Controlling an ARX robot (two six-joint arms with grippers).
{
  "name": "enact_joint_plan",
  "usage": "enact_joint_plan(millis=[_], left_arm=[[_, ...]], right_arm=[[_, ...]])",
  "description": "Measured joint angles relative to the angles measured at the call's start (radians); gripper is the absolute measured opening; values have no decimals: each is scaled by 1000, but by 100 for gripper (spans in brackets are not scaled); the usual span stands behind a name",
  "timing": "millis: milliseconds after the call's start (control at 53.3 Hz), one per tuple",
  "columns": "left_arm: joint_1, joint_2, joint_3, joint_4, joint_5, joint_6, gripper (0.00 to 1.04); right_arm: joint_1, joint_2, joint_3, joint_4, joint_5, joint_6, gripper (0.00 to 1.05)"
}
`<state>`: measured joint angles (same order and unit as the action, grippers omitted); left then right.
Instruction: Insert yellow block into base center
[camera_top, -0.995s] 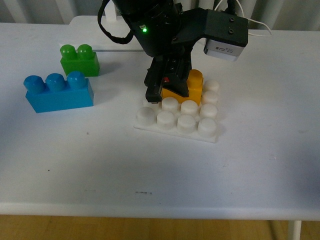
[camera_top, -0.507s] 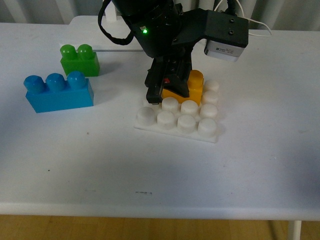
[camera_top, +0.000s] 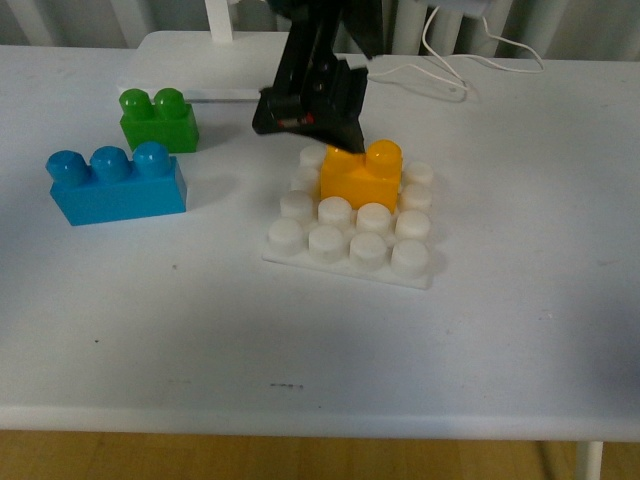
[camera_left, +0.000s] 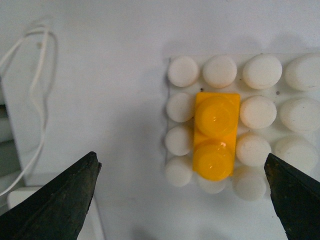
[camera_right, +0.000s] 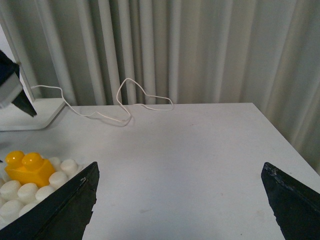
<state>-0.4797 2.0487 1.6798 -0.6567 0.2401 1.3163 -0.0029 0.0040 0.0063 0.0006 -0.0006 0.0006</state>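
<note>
The yellow block (camera_top: 361, 177) stands pressed onto the white studded base (camera_top: 345, 270), in the two middle rows toward the far side. My left gripper (camera_top: 305, 105) hangs open just above and behind the block, touching nothing. In the left wrist view the block (camera_left: 215, 135) sits on the base (camera_left: 295, 112), ahead of the open gripper (camera_left: 182, 200) with its dark fingers (camera_left: 60, 205) wide apart. My right gripper (camera_right: 180, 200) is open and empty over bare table, off to the right of the base (camera_right: 30, 192) and block (camera_right: 27, 167). It does not show in the front view.
A blue three-stud brick (camera_top: 118, 185) and a green two-stud brick (camera_top: 158, 120) stand left of the base. A white lamp foot (camera_top: 200, 55) and a white cable (camera_top: 470, 60) lie at the back. Curtains (camera_right: 200, 45) hang behind the table.
My left gripper has let go of the yellow block and risen up and back from it. The block stays seated on the base, which has shifted slightly left.
</note>
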Motion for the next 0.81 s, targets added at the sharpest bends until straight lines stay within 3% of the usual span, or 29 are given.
enact_joint_plan(millis=[150, 394, 601, 807], left_arm=[[13, -145, -79, 64, -65, 30, 98], [55, -399, -394, 438, -187, 55, 98], [116, -647, -726, 796, -276, -73, 98], [191, -876, -1017, 1056, -362, -226, 98]], right_arm=[[0, 0, 0, 0, 0, 0, 95], [0, 0, 0, 0, 0, 0, 95], [0, 0, 0, 0, 0, 0, 95], [0, 0, 0, 0, 0, 0, 95]])
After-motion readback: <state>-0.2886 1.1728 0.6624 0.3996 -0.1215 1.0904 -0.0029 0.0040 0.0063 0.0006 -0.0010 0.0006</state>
